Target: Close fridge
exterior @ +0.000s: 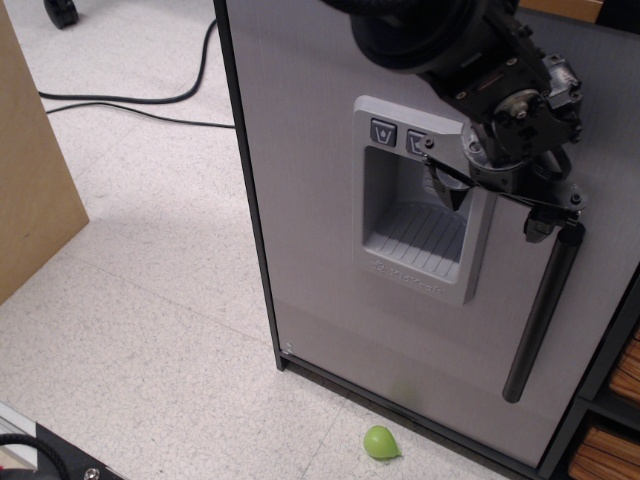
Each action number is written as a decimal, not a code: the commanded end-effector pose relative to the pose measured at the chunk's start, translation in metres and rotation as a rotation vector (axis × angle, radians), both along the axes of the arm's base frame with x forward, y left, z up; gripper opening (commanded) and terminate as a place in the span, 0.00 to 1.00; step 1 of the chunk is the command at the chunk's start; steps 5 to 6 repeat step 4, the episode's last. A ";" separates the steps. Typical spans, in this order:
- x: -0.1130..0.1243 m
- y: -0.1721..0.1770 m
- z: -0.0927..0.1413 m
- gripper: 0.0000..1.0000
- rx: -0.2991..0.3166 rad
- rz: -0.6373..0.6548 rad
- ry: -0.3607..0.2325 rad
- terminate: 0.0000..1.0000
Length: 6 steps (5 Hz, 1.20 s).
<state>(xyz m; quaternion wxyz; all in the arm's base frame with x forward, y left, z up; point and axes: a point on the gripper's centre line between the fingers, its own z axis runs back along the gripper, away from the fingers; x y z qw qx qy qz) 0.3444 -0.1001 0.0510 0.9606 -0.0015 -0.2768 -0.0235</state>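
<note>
The fridge (310, 200) is a tall light-grey cabinet with a black edge frame, and its flat door fills the middle and right of the view. No dark interior shows. The moulded dispenser recess (415, 240) with two buttons sits mid-door. The black bar handle (540, 310) runs down the door's right side. My gripper (492, 208) is against the door between the dispenser and the top of the handle. Its fingers are spread apart with nothing between them; one fingertip (538, 226) is next to the handle's top end.
A small green ball (380, 441) lies on the speckled floor at the fridge's foot. A tan wooden panel (25, 190) stands at the left. Black cables (130, 100) cross the floor behind. A black shelving unit (610, 400) stands at the right.
</note>
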 end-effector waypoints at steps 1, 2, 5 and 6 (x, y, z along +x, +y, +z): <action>-0.034 0.020 0.031 1.00 -0.019 -0.014 0.039 0.00; -0.064 0.040 0.038 1.00 -0.034 0.001 0.104 0.00; -0.064 0.040 0.038 1.00 -0.034 0.001 0.104 1.00; -0.064 0.040 0.038 1.00 -0.034 0.001 0.104 1.00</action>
